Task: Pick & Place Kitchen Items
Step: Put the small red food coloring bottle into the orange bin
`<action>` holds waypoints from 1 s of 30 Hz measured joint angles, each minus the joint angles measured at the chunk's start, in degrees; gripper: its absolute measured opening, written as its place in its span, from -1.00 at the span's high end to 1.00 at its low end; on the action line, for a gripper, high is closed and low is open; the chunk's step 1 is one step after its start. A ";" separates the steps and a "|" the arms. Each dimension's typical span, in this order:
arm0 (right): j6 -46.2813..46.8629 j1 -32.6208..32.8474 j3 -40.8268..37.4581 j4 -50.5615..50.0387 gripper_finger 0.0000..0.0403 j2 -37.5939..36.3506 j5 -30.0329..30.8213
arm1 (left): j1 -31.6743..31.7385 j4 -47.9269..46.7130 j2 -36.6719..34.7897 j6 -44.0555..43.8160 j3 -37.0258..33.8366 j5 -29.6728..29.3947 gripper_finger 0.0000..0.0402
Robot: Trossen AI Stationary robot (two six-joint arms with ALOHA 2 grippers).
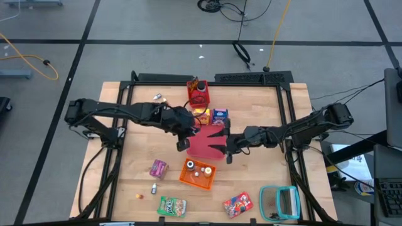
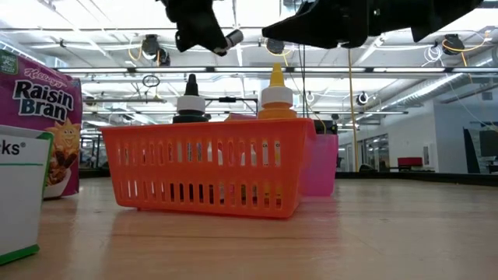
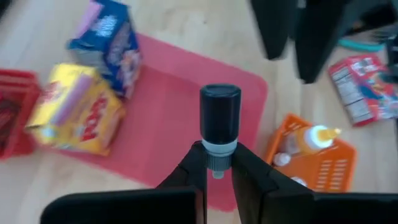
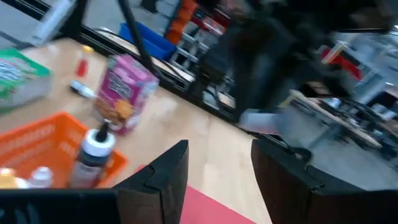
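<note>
My left gripper (image 1: 183, 142) hangs over the left edge of the flat red mat (image 1: 204, 145), shut on a tiny bottle (image 3: 219, 121) with a black cap. It also shows at the top of the low view (image 2: 208, 31). My right gripper (image 4: 217, 168) stands open over the mat's right edge (image 1: 227, 149), with nothing between its fingers. On the mat's far side stand a yellow carton (image 1: 201, 115) and a blue carton (image 1: 220, 115). A pink-purple carton (image 1: 158, 168), a green packet (image 1: 171, 206) and a red packet (image 1: 238, 204) lie on the table. My left gripper pinches the tiny bottle between its two fingers by the pale end (image 3: 215, 163) opposite the cap. The fingers slant down toward the table. The black cap end (image 3: 219, 106) sticks out past the fingertips. The bottle is lifted clear above the mat.
An orange bin (image 1: 196, 173) with a yellow-topped bottle (image 2: 274, 92) and a black-topped bottle (image 2: 191, 97) sits just near of the mat. A red bin (image 1: 198, 94) stands at the far edge, a teal-framed object (image 1: 279, 202) at the near right. Tiny bottles (image 1: 154, 188) lie near left.
</note>
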 joint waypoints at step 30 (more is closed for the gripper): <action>3.00 -2.37 0.05 -2.42 0.16 -0.16 2.24 | -11.85 1.10 8.16 -9.46 -0.04 7.74 0.86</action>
